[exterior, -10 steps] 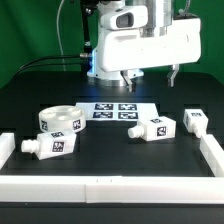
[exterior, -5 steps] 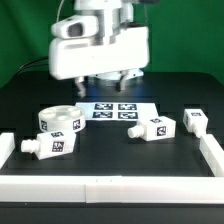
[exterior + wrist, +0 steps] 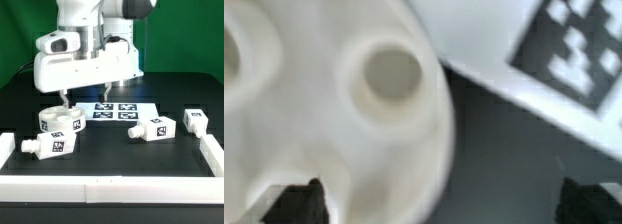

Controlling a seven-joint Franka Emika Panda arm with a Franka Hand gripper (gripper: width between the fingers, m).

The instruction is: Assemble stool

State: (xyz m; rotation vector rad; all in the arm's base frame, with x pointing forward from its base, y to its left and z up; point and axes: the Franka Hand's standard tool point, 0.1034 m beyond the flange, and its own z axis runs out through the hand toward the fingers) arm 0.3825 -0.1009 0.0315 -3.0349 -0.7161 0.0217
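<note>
Gripper point(image 3: 85, 96): jaws at full spread, nothing held, poised over the board-side rim of the round stool seat point(image 3: 58, 120), which lies flat, sockets up, just beside the marker board point(image 3: 118, 111), likely so the fingers can straddle that rim.

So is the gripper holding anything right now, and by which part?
Nothing is held. The gripper is wide open above the rim of the stool seat, with its fingers not closed on it.
</note>
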